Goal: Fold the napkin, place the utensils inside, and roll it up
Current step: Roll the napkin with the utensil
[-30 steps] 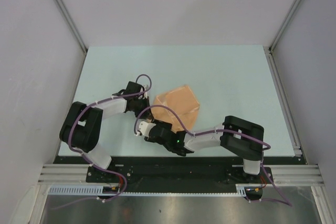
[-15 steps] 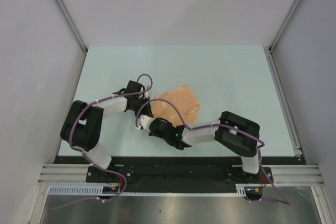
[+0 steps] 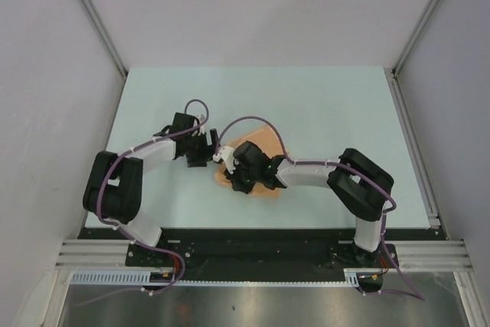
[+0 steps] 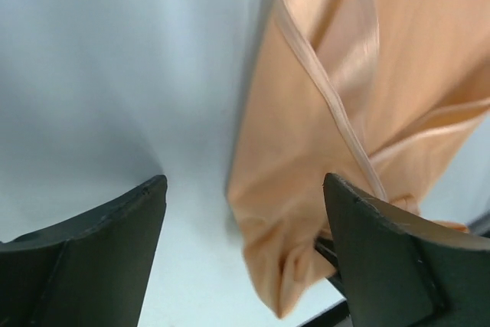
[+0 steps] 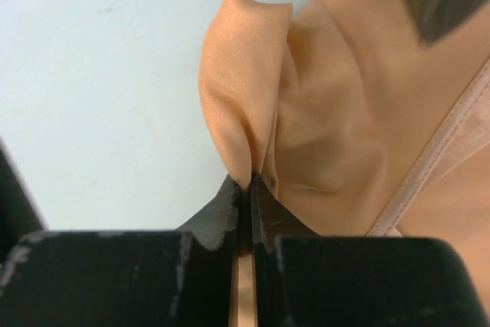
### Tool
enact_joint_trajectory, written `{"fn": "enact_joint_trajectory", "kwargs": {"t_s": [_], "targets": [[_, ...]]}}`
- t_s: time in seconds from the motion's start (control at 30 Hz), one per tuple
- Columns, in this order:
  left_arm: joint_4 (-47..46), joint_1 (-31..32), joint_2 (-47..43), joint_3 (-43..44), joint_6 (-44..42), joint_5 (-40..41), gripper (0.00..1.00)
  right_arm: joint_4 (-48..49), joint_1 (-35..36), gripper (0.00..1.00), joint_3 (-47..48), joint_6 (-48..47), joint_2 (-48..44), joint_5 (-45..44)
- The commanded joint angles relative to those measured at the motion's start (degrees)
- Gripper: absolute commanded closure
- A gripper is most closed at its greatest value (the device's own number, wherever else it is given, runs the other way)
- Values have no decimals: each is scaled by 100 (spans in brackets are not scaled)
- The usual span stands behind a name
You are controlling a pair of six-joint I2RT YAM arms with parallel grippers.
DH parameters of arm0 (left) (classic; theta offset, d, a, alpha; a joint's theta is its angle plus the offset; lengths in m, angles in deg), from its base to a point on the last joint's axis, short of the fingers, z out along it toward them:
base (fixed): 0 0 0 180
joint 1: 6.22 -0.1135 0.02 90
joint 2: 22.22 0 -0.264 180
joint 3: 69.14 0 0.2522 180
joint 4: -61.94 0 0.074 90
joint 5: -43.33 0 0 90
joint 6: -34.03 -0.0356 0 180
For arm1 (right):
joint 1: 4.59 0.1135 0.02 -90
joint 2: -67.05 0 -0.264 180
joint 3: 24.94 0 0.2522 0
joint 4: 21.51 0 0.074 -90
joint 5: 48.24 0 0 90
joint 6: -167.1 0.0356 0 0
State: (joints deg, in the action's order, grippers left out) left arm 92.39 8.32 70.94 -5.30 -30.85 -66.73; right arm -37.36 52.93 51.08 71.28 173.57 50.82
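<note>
Your right end effector (image 5: 246, 185) pinches napkin (image 5: 321, 112) fold; left end effector (image 4: 243, 185) spread wide, empty, cloth between jaws. Utensils inside; rolling underway.

The pale table (image 3: 321, 105) carries the peach napkin (image 3: 256, 145) (bunched, near its front middle).

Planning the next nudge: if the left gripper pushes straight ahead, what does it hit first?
Probably the napkin: its folded edge lies between the fingers of the open left gripper, with bare table beside it. Depth is unclear.
</note>
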Motion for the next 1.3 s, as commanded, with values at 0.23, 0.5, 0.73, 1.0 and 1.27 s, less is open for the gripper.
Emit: {"fn": "enact_joint_trajectory", "kwargs": {"t_s": [0.23,0.5,0.73,1.0,1.27], "targets": [[-1650,-189,-1950,-1877,687,1206,10,-1504,-583,100,988,688,501,2986],[-2801,-57,-2944,-3030,792,125,14,-2173,-864,100,1754,661,1449,3734],[-3066,-31,-3164,-3593,1064,-16,32,-2287,-1128,100,2088,837,1898,4024],[-3286,-22,-3349,-3734,1249,-34,36,-2533,-1269,100,2326,802,2233,4121],[-3479,22,-3331,-3822,1372,-235,49,-2569,-1374,100,2370,846,2365,4165]]}}
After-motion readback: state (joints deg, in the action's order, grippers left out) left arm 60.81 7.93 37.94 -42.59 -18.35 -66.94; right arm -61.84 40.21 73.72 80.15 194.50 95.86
